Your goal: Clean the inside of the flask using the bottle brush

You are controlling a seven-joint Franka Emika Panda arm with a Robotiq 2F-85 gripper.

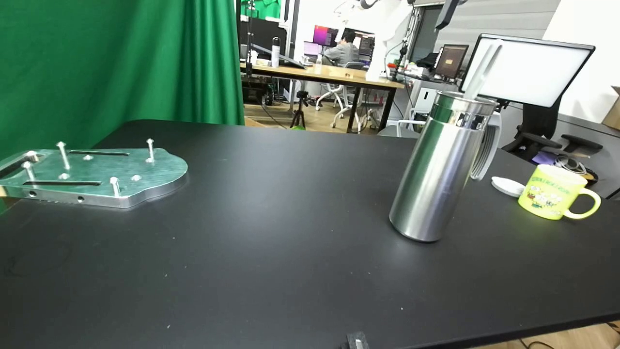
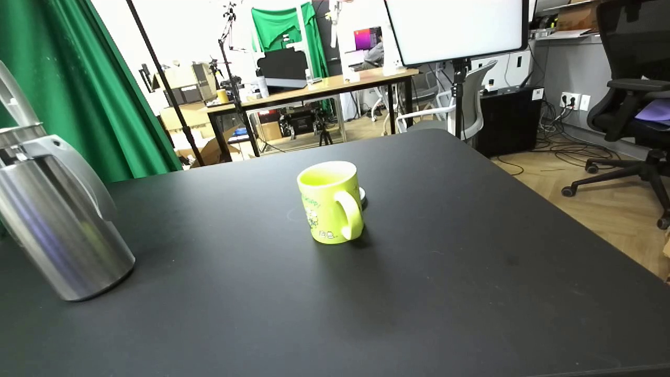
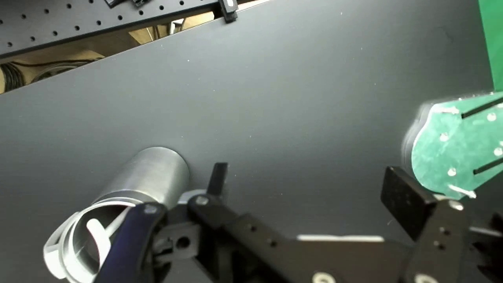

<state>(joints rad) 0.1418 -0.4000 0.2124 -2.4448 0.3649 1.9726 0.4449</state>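
Note:
The flask point(image 1: 431, 179) is a tall brushed steel cylinder with a pale grey handle. It stands on the black table in both exterior views point(image 2: 63, 230) and at the lower left of the wrist view point(image 3: 157, 173). The bottle brush point(image 1: 482, 72) stands in the flask's mouth. Only its pale upper part sticks out, also in an exterior view point(image 2: 15, 99) and in the wrist view point(image 3: 100, 239); the rest is hidden inside. My gripper point(image 3: 306, 169) is open and empty, above the table and to the right of the flask in the wrist view. I cannot make it out in the exterior views.
A yellow-green mug point(image 1: 547, 194) stands near the flask, with a small white disc point(image 1: 507, 186) beside it; the mug also shows in an exterior view point(image 2: 330, 204). A metal plate with upright bolts point(image 1: 116, 169) lies by the green curtain, at the right of the wrist view point(image 3: 452, 157).

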